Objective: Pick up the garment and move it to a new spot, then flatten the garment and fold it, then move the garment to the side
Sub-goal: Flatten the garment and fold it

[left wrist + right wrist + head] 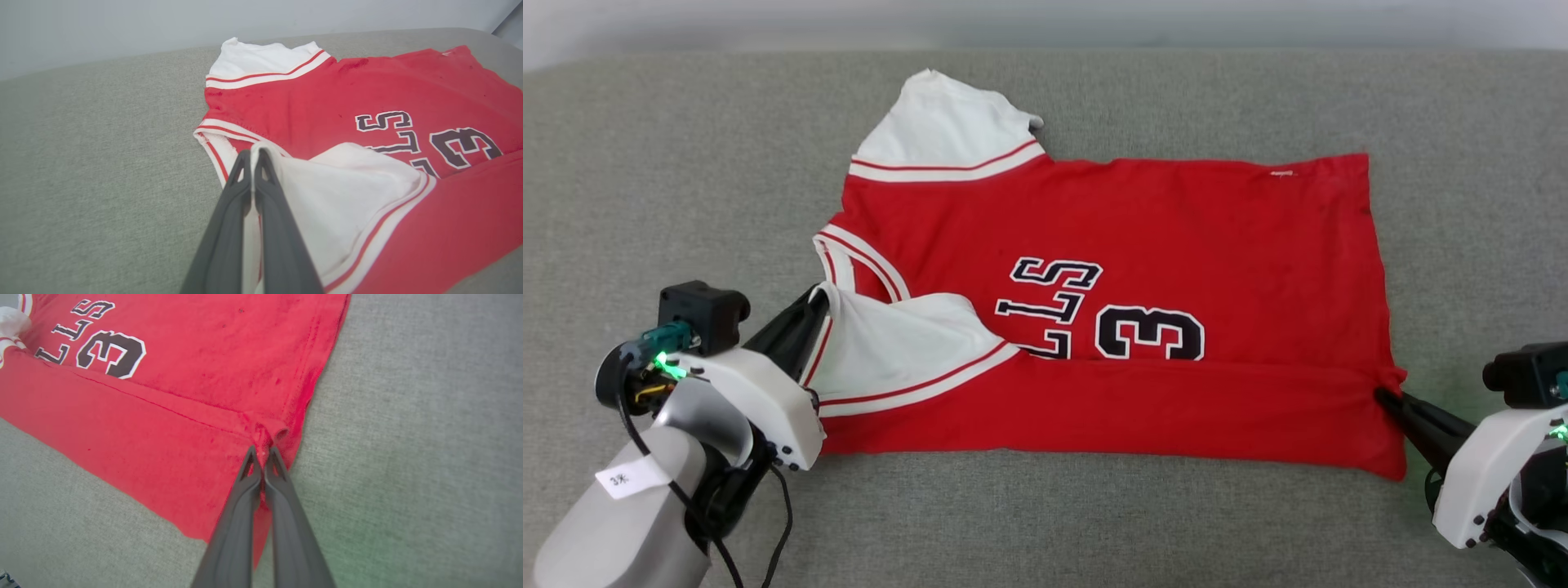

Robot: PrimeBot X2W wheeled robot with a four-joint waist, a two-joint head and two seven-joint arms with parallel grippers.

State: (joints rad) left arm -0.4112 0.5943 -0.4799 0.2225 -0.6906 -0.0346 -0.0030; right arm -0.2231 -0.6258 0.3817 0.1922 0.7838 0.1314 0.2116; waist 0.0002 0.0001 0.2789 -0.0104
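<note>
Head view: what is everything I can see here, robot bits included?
jersey: one, red with white sleeves and black lettering, spread sideways on the cushion, near edge folded over.
cushion: one, grey-green, beneath everything.
wall: one, pale, along the back.
left claw: one, dark fingers, shut on the jersey's near white sleeve.
right claw: one, dark fingers, shut on the jersey's folded hem corner.

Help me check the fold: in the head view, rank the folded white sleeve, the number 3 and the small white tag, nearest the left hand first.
1. Folded white sleeve, pinched in the left hand.
2. Number 3, mid-chest.
3. Small white tag, far right corner.
</note>
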